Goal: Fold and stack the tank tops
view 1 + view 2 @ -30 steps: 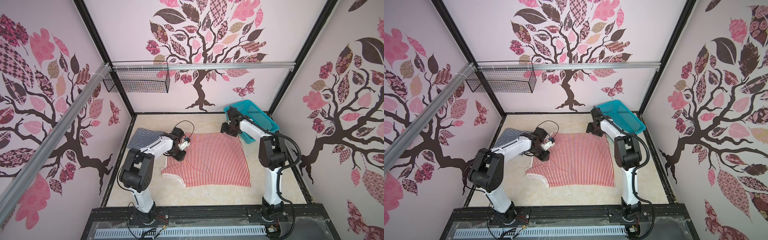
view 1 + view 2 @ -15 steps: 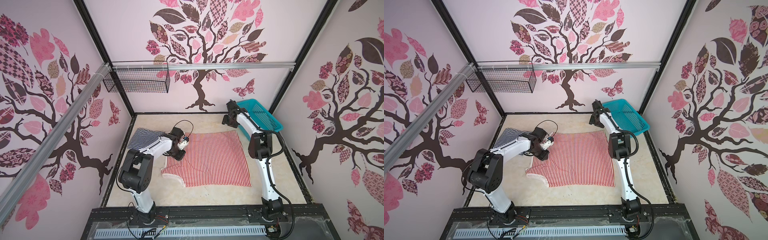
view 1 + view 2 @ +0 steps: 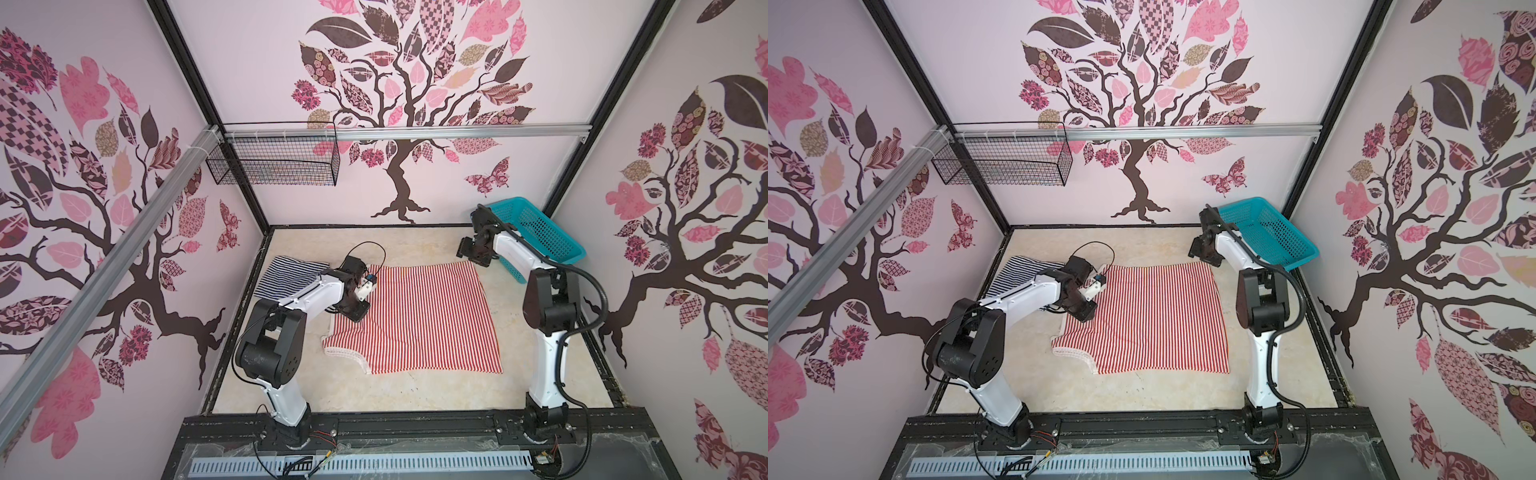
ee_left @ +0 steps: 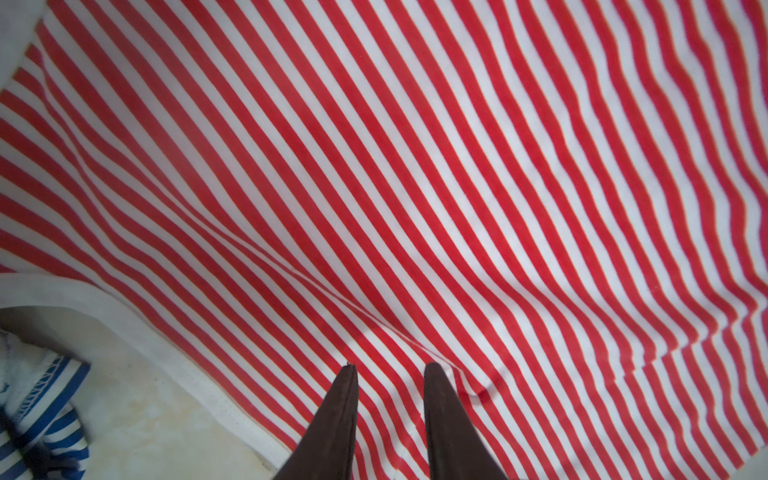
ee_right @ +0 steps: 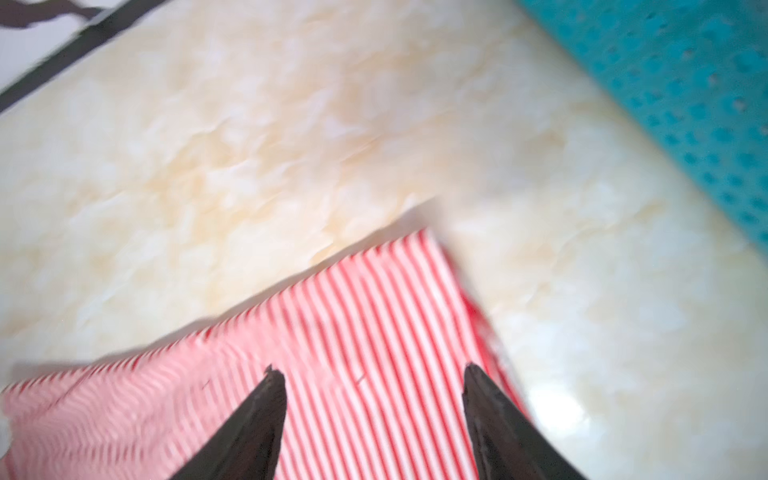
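- A pale marbled tabletop [image 3: 374, 395] is being enclosed by walls [image 3: 457, 62] papered with pink-and-brown trees, and a black wire rack [image 3: 274, 166] is being carried on the back rail [image 3: 457, 133].
- The right gripper [image 5: 370, 372] is being brought back over the far corner of the red-and-white tank top [image 3: 428, 320], after being stretched farther toward the back wall half a second ago. Its jaws are being held wide apart, with that cloth corner lying below and between them.
- The left gripper [image 4: 390, 370] is being kept where it was a second ago, on the red-and-white tank top just inside the pale armhole edging [image 4: 137, 328]. Its jaws are being held only narrowly parted, tips down at the cloth.
- The navy-and-white tank top [image 3: 286, 276] is being left lying just beside the left gripper, partly hidden by that arm.
- The teal basket [image 3: 540, 237] is standing flat on the tabletop in the back right corner, beside the right gripper, crowding that arm.
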You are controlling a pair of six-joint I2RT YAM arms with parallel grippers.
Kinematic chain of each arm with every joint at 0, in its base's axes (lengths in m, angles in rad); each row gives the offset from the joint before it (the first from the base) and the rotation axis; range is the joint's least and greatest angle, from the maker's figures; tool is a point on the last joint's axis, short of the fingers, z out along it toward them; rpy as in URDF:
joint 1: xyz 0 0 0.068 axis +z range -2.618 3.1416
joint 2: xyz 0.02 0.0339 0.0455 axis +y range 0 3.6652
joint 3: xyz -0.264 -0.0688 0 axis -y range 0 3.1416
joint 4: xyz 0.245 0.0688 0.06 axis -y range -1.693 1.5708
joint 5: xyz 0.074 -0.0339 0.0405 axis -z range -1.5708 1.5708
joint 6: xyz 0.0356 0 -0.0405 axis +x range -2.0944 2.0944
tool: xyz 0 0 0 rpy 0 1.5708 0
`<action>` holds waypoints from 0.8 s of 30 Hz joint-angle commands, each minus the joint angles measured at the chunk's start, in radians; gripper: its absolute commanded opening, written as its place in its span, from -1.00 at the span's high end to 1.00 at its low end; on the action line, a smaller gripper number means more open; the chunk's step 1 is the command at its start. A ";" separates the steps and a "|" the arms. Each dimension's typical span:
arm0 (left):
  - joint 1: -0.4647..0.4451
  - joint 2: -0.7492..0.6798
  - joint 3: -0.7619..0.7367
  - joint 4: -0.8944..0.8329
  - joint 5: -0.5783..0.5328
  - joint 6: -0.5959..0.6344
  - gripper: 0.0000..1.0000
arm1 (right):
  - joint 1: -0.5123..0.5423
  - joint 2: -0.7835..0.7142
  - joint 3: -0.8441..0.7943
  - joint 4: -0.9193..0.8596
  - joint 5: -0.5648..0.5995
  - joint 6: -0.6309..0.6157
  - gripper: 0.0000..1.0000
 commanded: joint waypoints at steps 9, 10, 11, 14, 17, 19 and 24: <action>0.012 -0.017 -0.095 0.061 -0.150 0.037 0.39 | 0.152 -0.486 -0.728 0.284 -0.011 0.122 -0.39; 0.012 -0.021 -0.102 0.061 -0.148 0.037 0.39 | 0.153 -0.486 -0.759 0.298 -0.023 0.126 -0.39; 0.012 -0.027 -0.108 0.062 -0.147 0.038 0.39 | 0.152 -0.481 -0.780 0.311 -0.035 0.127 -0.39; 0.012 -0.037 -0.124 0.059 -0.149 0.035 0.39 | 0.152 -0.466 -0.820 0.322 -0.018 0.136 -0.39; 0.012 -0.035 -0.143 0.059 -0.165 0.033 0.39 | 0.152 -0.465 -0.843 0.315 0.030 0.137 -0.39; 0.012 -0.029 -0.157 0.055 -0.186 0.036 0.39 | 0.151 -0.466 -0.853 0.294 0.066 0.139 -0.39; 0.012 -0.034 -0.188 0.052 -0.208 0.052 0.39 | 0.119 -0.469 -0.894 0.280 0.088 0.151 -0.39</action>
